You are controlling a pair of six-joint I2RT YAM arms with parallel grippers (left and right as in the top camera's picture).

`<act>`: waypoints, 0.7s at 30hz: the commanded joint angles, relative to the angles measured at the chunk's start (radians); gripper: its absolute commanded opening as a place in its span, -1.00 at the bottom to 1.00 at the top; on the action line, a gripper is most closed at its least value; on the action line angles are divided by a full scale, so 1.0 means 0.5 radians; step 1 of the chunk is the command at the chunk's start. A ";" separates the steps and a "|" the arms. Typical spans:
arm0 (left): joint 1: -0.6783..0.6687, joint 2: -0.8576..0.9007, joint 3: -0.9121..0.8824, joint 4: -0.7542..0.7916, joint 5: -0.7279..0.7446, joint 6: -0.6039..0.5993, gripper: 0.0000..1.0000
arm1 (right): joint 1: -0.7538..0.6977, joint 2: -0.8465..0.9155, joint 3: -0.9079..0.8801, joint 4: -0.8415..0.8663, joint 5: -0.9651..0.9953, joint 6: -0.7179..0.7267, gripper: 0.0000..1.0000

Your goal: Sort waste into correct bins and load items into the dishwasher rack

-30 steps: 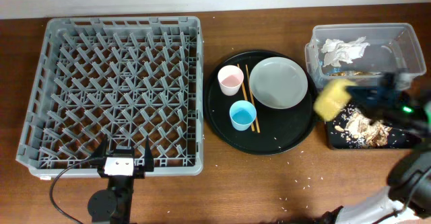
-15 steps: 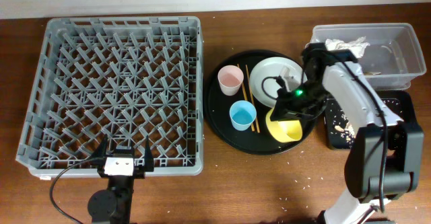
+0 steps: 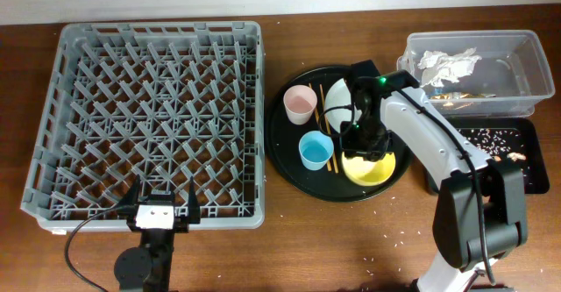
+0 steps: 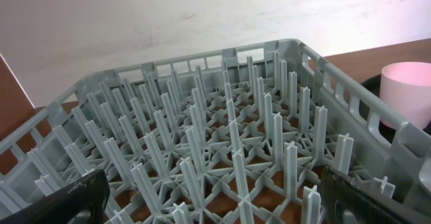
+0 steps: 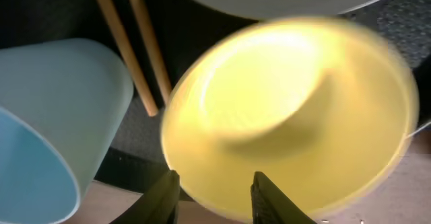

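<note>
The yellow bowl (image 3: 369,168) lies on the large round black tray (image 3: 289,165), blurred in the right wrist view (image 5: 283,109). My right gripper (image 3: 361,147) hovers over its rim, fingers apart (image 5: 215,197), gripping nothing. The grey-white plate (image 3: 337,106) is partly hidden by the arm. The pink cup (image 3: 300,104), light-blue cup (image 3: 315,149) and chopsticks (image 3: 326,125) sit on the same tray. My left gripper (image 3: 160,206) is open at the front edge of the grey dishwasher rack (image 3: 149,117).
The clear tub (image 3: 491,39) at the back right holds crumpled white napkins (image 3: 445,62). The shallow black tray (image 3: 526,174) in front of it holds rice-like crumbs (image 3: 491,135). Loose crumbs lie on the table near the front right.
My right arm swung left from over the shallow black tray, carrying the yellow bowl onto the round tray, and the fingers have let it go. The left arm has not moved.
</note>
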 commanded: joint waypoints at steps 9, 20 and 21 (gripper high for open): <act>0.011 -0.012 -0.014 -0.001 -0.007 0.032 0.99 | -0.046 -0.045 0.356 0.037 -0.346 -0.103 -0.01; 0.011 -0.012 -0.014 0.000 -0.006 0.032 0.99 | 0.097 0.133 0.262 0.109 -0.187 -0.094 -0.04; 0.011 -0.012 -0.014 -0.001 -0.006 0.032 0.99 | 0.098 0.156 0.261 0.112 -0.187 -0.093 -0.10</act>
